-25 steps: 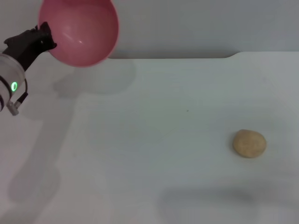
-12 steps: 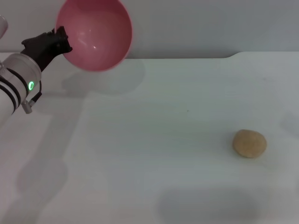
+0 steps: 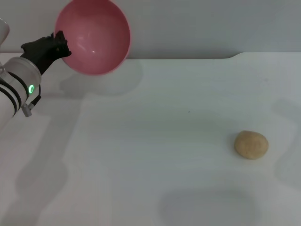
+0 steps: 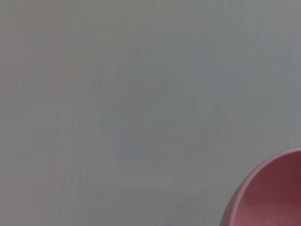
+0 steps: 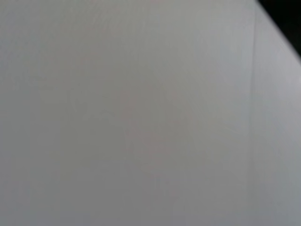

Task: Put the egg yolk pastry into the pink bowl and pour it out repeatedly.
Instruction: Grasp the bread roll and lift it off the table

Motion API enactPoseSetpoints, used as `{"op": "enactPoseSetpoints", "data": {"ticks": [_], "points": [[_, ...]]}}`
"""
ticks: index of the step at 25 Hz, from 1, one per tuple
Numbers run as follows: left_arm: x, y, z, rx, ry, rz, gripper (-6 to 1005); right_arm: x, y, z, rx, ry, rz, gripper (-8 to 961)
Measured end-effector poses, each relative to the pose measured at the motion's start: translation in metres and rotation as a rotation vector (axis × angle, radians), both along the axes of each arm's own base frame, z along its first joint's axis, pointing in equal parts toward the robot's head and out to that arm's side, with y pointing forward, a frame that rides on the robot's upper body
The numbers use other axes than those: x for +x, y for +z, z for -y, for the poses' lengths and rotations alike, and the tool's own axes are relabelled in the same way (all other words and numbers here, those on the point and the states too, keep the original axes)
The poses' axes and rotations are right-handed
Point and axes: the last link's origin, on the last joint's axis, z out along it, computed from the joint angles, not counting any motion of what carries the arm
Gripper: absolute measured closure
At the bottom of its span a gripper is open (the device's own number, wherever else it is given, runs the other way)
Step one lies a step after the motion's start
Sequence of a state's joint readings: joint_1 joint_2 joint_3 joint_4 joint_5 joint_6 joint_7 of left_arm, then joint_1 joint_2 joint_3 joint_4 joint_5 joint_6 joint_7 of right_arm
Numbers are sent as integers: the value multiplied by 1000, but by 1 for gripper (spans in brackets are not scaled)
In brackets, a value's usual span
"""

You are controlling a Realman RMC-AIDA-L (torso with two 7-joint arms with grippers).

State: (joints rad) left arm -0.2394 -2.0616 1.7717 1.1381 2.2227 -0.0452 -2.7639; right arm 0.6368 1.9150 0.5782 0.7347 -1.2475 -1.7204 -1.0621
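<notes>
One arm is doing all the work that shows: the left hand (image 3: pixel 55 43) grips the pink bowl (image 3: pixel 92 36) by its rim, up off the bench (image 3: pixel 155 136) at the far left, tipped so the mouth faces out toward the room. The bowl looks empty. The pastry (image 3: pixel 251 144) sits alone on the bench, well apart from the bowl, over on the near right.

Nothing of the right hand shows in any view, so I cannot tell whether it is wide or closed (a soft shadow darkens the bench near the pastry, which may be that arm overhead, though I would not swear to it).

What could go wrong from here, as I judge it:
- The bowl is held by a pinch on one edge only. Glossy plastic may slip or swing in that grip if the arm moves fast, and it would drop to the bench.
- If the bowl is set down this tilted, it may rock or roll, and a pastry dropped in could hop back out.
- The pastry looks soft and lumpy. Too hard a squeeze would dent it; too light a one could let it roll toward the bench edge on the right.
- With the two things so far apart, the arms must meet somewhere, and a poor meeting point risks a knock.
</notes>
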Motion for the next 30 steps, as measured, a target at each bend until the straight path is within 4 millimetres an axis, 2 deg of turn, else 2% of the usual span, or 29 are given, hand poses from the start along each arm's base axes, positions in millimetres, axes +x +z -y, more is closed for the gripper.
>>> {"op": "enactPoseSetpoints", "data": {"ticks": [3, 7, 15, 21, 30], "points": [[0, 0, -1, 0, 0, -3, 1000, -3, -6, 5, -72, 14, -44, 724], [-2, -1, -3, -2, 2, -14, 1000, -21, -13, 19, -227, 3, -100, 725], [-1, -3, -6, -2, -5, -26, 1001, -49, -1, 54, -407, -16, -126, 727], [0, -3, -7, 1, -9, -37, 1001, -49, 20, 79, -505, 10, -200, 729], [-1, -2, -6, 5, -12, -45, 1000, -30, 36, 99, -660, 46, -297, 732]]}}
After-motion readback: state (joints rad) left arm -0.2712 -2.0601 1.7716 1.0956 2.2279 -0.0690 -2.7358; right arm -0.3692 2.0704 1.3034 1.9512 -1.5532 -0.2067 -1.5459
